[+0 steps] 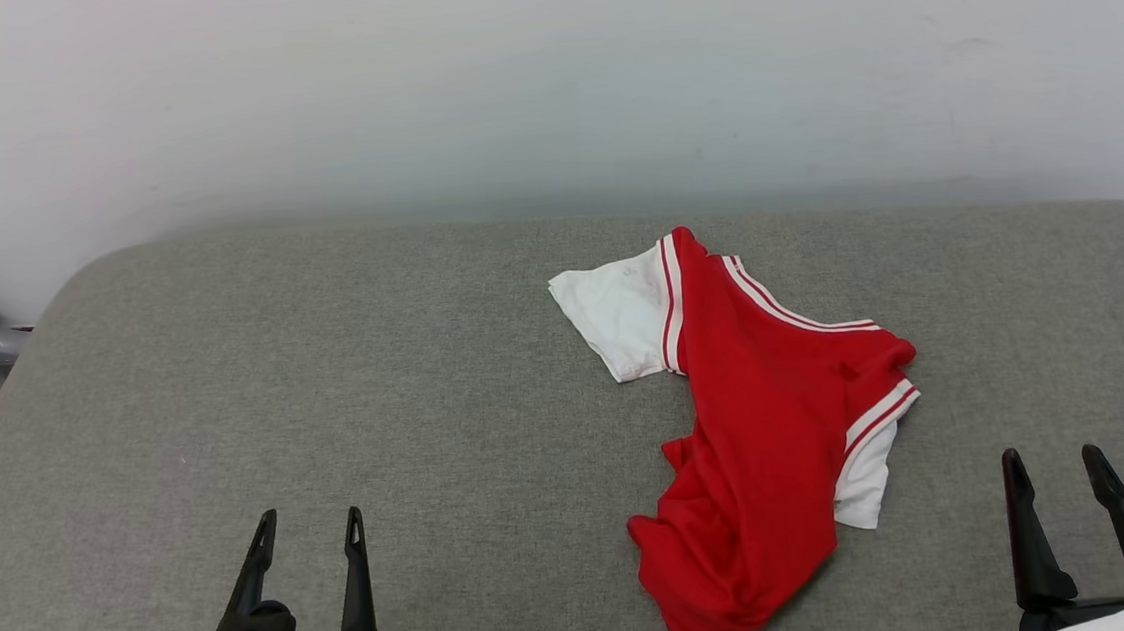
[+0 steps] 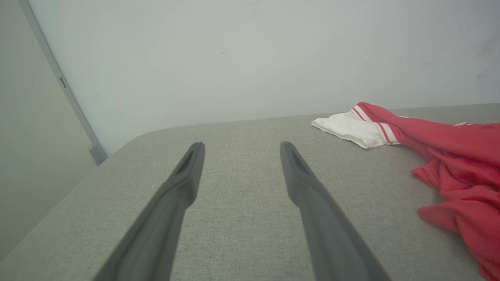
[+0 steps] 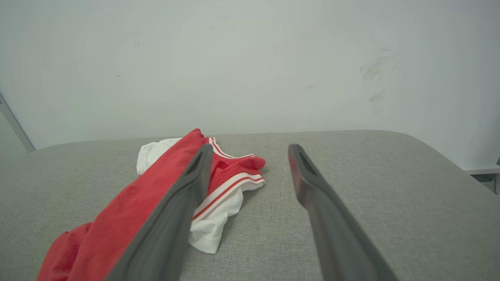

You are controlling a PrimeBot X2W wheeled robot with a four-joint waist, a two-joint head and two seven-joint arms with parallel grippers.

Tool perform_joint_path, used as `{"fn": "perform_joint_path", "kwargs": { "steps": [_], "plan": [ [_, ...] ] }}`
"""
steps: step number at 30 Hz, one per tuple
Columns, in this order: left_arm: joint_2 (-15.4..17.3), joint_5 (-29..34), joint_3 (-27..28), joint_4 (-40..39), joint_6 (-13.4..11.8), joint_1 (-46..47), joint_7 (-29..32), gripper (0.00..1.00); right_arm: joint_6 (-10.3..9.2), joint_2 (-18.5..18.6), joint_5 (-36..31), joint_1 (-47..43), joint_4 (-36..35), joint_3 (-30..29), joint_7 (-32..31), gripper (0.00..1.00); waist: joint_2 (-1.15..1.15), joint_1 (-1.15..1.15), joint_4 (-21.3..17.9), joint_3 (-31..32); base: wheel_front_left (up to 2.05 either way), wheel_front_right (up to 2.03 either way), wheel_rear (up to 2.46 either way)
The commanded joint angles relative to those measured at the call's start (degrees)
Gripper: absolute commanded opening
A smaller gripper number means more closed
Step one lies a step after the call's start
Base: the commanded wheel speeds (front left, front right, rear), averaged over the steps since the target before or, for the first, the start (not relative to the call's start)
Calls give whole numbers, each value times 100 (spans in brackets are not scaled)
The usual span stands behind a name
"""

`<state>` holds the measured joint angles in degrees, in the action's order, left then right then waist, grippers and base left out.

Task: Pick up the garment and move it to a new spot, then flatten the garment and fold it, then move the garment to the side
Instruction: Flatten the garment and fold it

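Garment [image 1: 762, 440] lies bunched, long axis running near to far.

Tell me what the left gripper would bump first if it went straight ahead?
Likely just the white wall: the left gripper points across the grey cushion toward it. The garment lies off to its right.
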<state>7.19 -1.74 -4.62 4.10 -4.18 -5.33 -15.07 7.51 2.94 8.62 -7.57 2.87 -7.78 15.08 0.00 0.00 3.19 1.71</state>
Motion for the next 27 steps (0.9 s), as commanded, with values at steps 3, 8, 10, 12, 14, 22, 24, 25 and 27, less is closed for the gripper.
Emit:
{"fn": "perform_joint_path", "kwargs": {
  "steps": [3,8,10,12,14,22,24,25,27],
  "plan": [
    [25,35,44,3,57,93,-16,100,-4,-12,35,-2,4,4,14,100,0,0,-21,-19,0,0,0],
    [122,-41,85,60,280,450,-15,100,-4,-12,-40,117,-48,65,14,100,0,0,-118,-121,0,0,0],
    [222,-23,99,105,399,735,-15,100,-4,-12,-61,164,-80,96,14,100,0,0,-174,-186,0,0,0],
    [305,-15,104,191,533,1051,-15,100,-4,-12,-90,202,-127,116,14,100,0,0,-229,-256,0,0,0],
    [403,-52,80,340,693,1416,-15,100,-4,-12,-130,237,-169,118,14,100,0,0,-283,-358,0,0,0],
    [868,-237,-328,1146,1117,3434,-15,100,-4,-13,-292,636,-379,153,14,100,0,0,-516,-1080,0,0,0],
    [925,-464,-464,1383,1147,3934,108,100,-4,-12,-294,741,-429,146,14,100,0,0,-587,-1281,0,0,0],
    [998,-528,-586,1474,1156,4208,222,100,-4,-13,-296,783,-438,131,14,100,0,0,-620,-1376,0,0,0],
    [1177,-724,-1001,1631,1156,4711,467,100,-4,-14,-288,870,-466,114,14,100,0,0,-678,-1548,0,0,0]
  ]
}}
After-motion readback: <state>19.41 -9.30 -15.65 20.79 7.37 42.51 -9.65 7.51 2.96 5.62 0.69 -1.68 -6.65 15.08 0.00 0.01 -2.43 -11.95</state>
